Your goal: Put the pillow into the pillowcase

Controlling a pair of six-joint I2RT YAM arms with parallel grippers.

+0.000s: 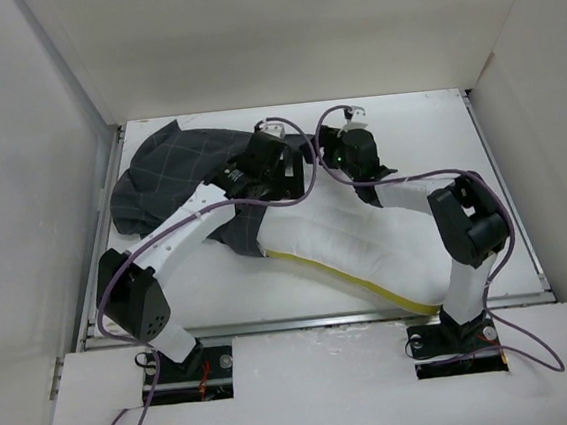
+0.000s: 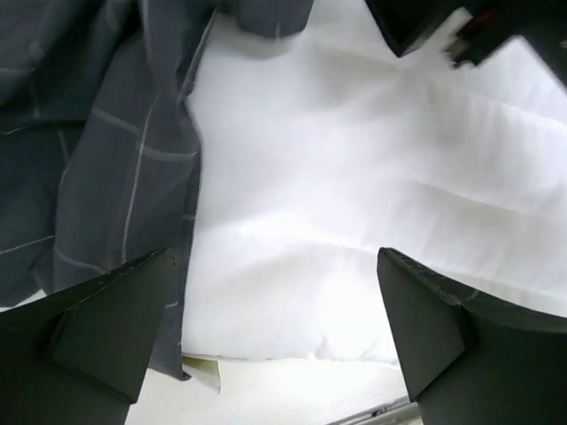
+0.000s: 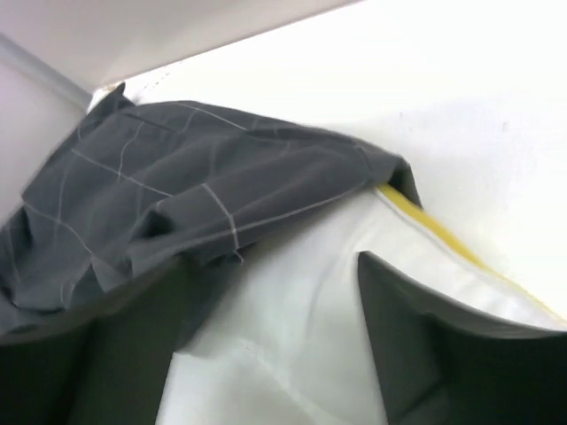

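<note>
On the white tabletop [image 1: 436, 127]: large soft white rectangular pillow [image 1: 367, 245] with a yellow piped edge [image 3: 425, 221], lying diagonally from far-left to near-right.
pillowcase [image 1: 169, 173]: dark charcoal-grey cloth sack with a thin pale grid check, bunched at far left. Its edge drapes over the pillow's far-left end. Cannot tell whether that end is inside the opening or only under the cloth.
rest of pillow: bare, outside the cloth, reaching the near-right tabletop edge.
left gripper [image 2: 279, 336]: jaws spread wide, over the line where the cloth edge meets the white pillow. Nothing pinched between them.
right gripper [image 3: 266, 354]: jaws also wide, over the covered corner. The yellow piped edge comes out from under the cloth just beside its right finger. Holds nothing.
arms: both reach over the pillow's far end, grippers near each other.
</note>
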